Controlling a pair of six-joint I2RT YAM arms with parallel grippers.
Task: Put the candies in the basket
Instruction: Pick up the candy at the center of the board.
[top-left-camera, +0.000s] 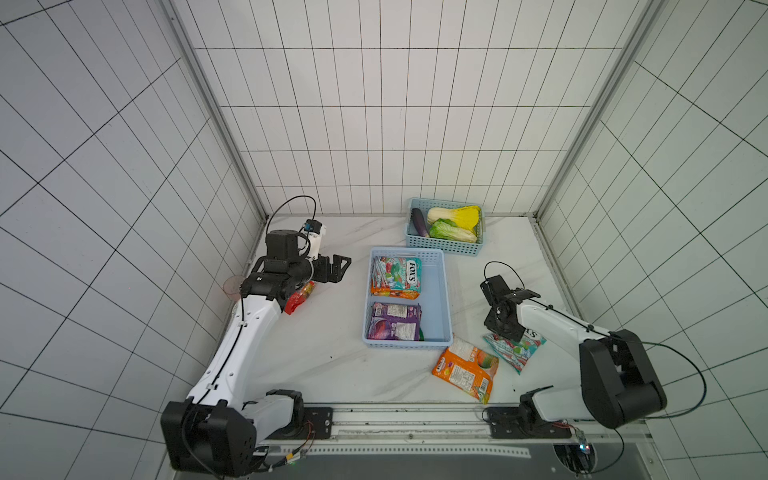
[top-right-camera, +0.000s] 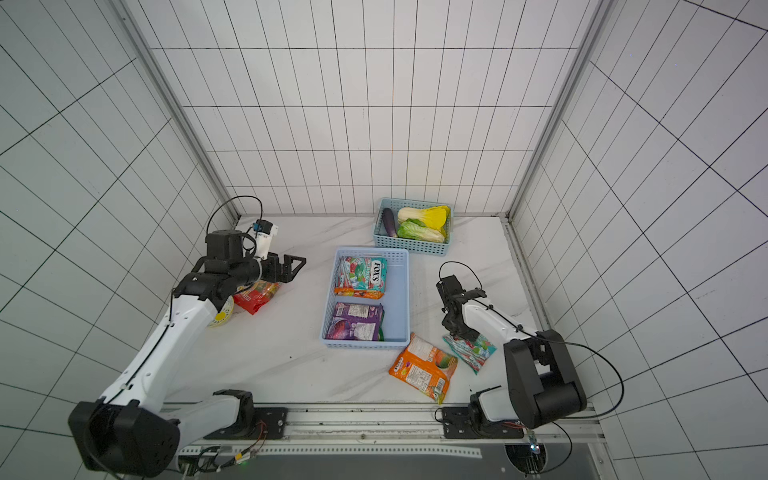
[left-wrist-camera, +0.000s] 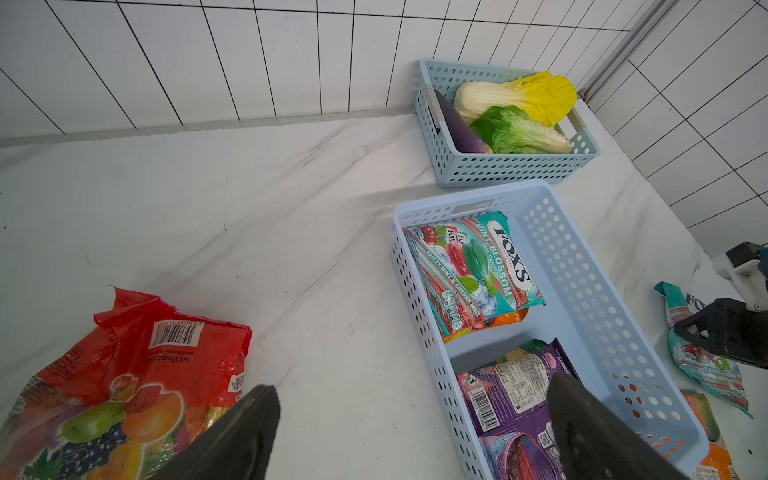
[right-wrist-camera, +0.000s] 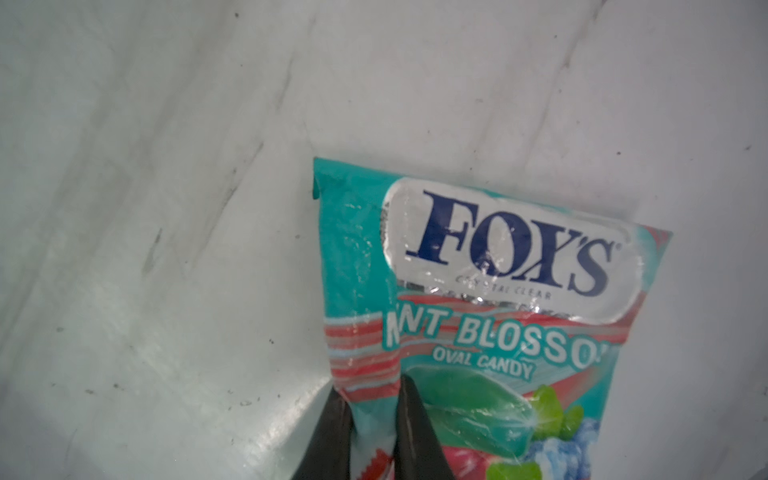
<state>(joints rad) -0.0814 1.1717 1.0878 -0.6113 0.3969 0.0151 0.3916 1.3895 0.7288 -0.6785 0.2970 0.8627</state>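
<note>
The light blue basket (top-left-camera: 441, 291) holds a teal FOX'S candy bag (top-left-camera: 397, 274) on top of an orange one, and a purple bag (top-left-camera: 395, 322). My right gripper (right-wrist-camera: 374, 415) is shut on the side edge of another teal FOX'S candy bag (right-wrist-camera: 498, 291), which lies on the table right of the basket (top-right-camera: 471, 351). An orange bag (top-left-camera: 465, 368) lies by the basket's near right corner. A red bag (left-wrist-camera: 137, 365) lies on the table to the left, partly under my left arm. My left gripper (top-left-camera: 338, 268) hangs open above the table, between the red bag and the basket.
A smaller teal basket (top-left-camera: 444, 245) with two cabbages and an aubergine stands at the back by the wall. A pale yellow thing (top-right-camera: 220, 318) shows partly under the left arm. Tiled walls close three sides; a metal rail (top-left-camera: 415, 419) runs along the front.
</note>
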